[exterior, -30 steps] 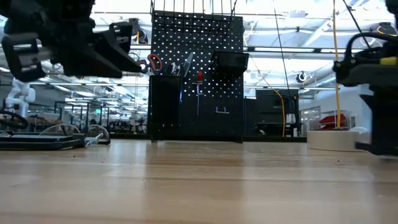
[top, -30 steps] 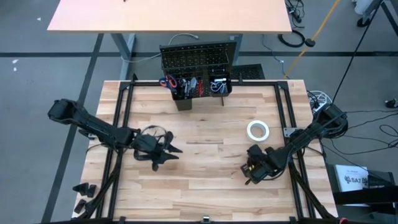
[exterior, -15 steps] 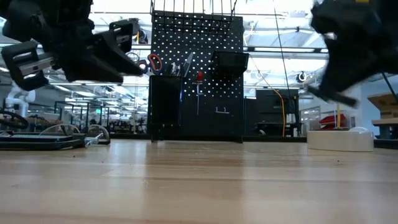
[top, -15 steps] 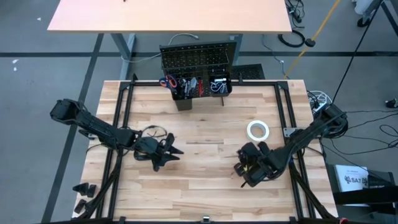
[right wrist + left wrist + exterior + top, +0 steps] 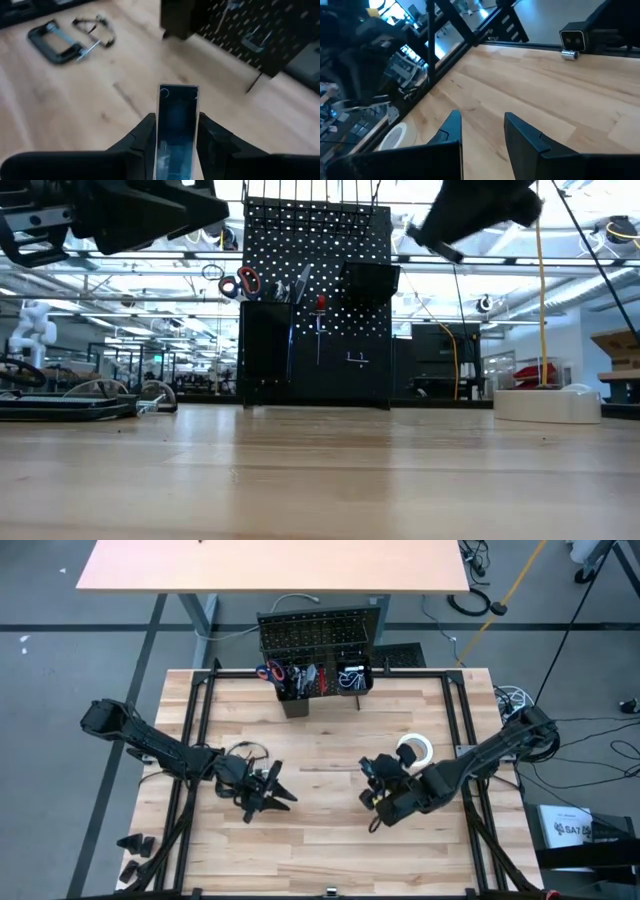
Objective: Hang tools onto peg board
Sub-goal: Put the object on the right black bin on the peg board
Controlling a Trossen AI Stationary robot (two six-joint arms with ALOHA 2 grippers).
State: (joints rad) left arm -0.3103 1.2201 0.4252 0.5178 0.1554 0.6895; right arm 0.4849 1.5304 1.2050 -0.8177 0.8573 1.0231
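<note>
The right hand (image 5: 176, 131) grips the level (image 5: 177, 125) by one end only, its length projecting ahead toward the peg board (image 5: 260, 30). It may pivot or strike the board. The left hand (image 5: 481, 125) holds nothing, fingers parted.

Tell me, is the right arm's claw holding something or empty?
Holding. In the right wrist view the right gripper has its jaws closed on the blue-grey level, which sticks out between them above the table.
</note>
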